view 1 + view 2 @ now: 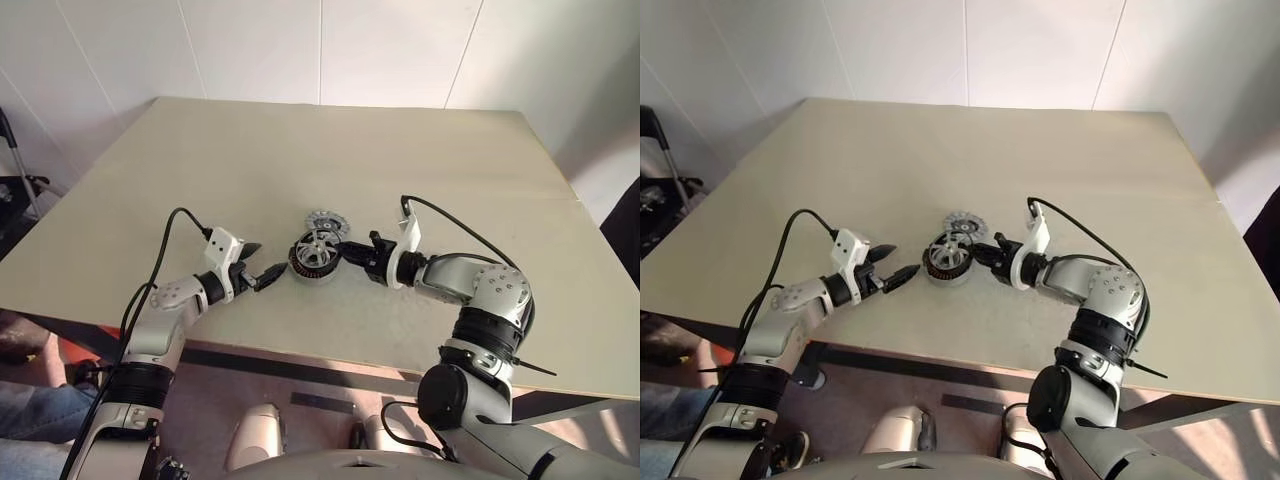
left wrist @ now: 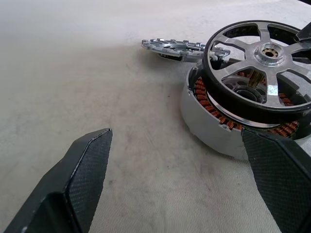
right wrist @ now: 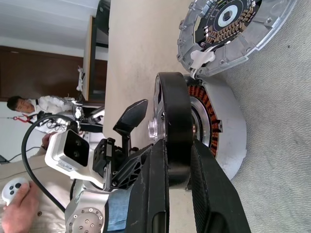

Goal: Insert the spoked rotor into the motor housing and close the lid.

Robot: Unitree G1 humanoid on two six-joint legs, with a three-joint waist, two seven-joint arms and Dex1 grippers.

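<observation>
**Right pincer grips the rotor over the housing**

Left eye view: our right pincer (image 1: 352, 250) is clamped on the rim of the spoked rotor (image 1: 318, 244), which sits tilted at its tips, over the motor housing (image 1: 312, 268) on the beige tabletop (image 1: 300, 150). Our left pincer (image 1: 262, 268) rests released on the far side of the housing from the right one, its fingers spread, just beside the housing. Beyond the rotor, away from both pincers, lies the lid (image 1: 324, 219).

Left wrist view: between our left pincer's two spread black fingers (image 2: 73, 189) we see bare tabletop; ahead of its other finger stands the housing (image 2: 209, 131), copper windings showing, with the rotor (image 2: 257, 73) leaning on its upper edge, not seated. Farther on, the lid (image 2: 170, 46) lies flat.

Right wrist view: our right pincer's fingers (image 3: 214, 189) press the rotor's black rim (image 3: 175, 126) from both faces. Against the rotor sits the housing (image 3: 228, 136); past it, the lid (image 3: 233, 29). Across the rotor is our left pincer (image 3: 131, 116). A person stands in the background.
</observation>
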